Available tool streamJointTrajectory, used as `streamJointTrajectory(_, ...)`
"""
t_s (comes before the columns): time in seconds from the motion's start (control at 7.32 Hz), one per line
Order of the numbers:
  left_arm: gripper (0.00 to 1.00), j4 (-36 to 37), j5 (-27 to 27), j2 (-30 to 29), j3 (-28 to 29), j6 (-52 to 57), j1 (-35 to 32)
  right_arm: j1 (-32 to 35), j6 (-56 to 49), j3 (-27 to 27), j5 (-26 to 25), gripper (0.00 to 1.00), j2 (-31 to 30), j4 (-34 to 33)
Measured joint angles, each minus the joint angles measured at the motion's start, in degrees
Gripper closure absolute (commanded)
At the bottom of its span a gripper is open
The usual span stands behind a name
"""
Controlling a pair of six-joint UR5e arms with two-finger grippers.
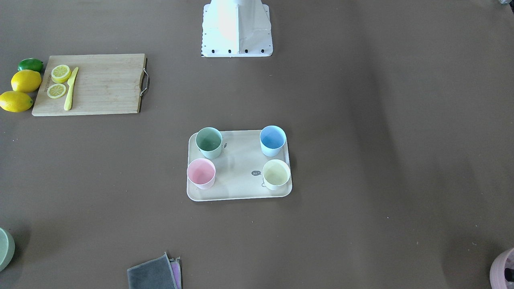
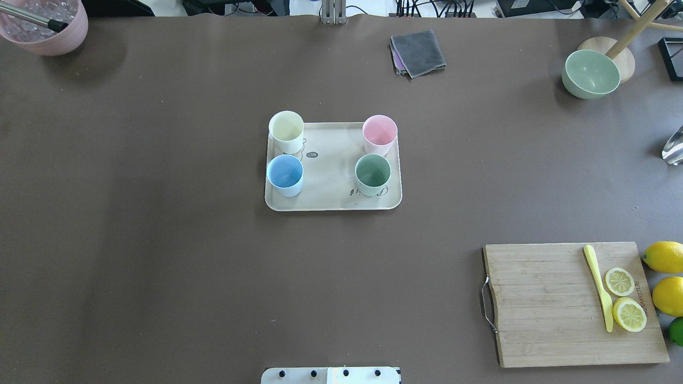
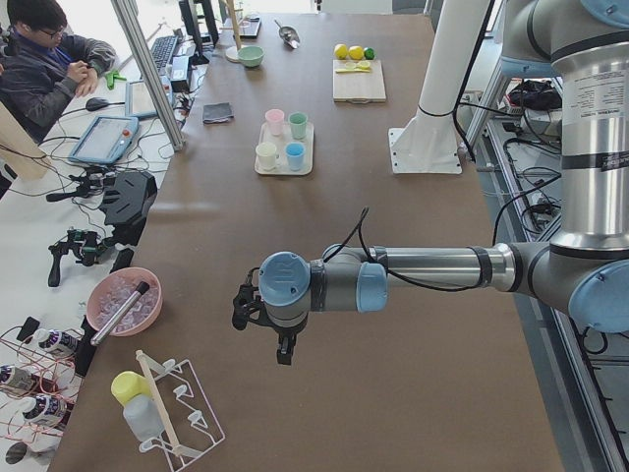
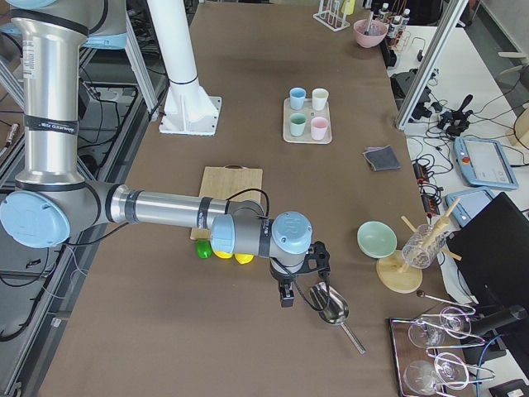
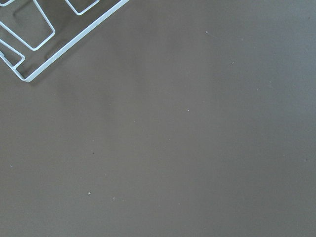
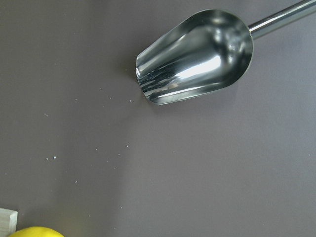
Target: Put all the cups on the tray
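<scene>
You can see all four cups standing upright on the tray (image 2: 332,178), which lies flat near the middle of the tabletop (image 2: 160,240). In the overhead view the yellow cup (image 2: 286,131) sits at the tray's far left corner and the pink cup (image 2: 379,133) at the far right. The blue cup (image 2: 285,174) is at the near left and the green cup (image 2: 372,174) at the near right. No cup touches another, and the tray's middle is bare.

Your left gripper (image 3: 285,354) hangs over the tabletop toward the robot's left end, well apart from the tray. Its wrist camera shows only bare tabletop and a corner of a white wire rack (image 5: 29,34). I cannot tell whether this gripper is released or clenched (it shows in the side view alone).

The same goes for your right gripper (image 4: 287,298): its state cannot be told. It hangs toward the robot's right end, just beside a metal scoop (image 6: 197,57) that lies on the tabletop.

A board (image 2: 560,304) lies to the robot's right, carrying a yellow knife (image 2: 597,285) and two lemon slices (image 2: 619,281). Two lemons (image 2: 663,256) and a lime (image 2: 676,330) lie just past its edge. At the far side are a grey cloth (image 2: 419,52), a green bowl (image 2: 590,73) and a pink pot (image 2: 45,32).
</scene>
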Motion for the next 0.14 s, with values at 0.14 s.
streamJointTrajectory(0.14,0.02,0.0,0.0,0.0,-0.1,0.0,0.0,0.0,0.0,0.0,0.0,0.0,0.0,0.0)
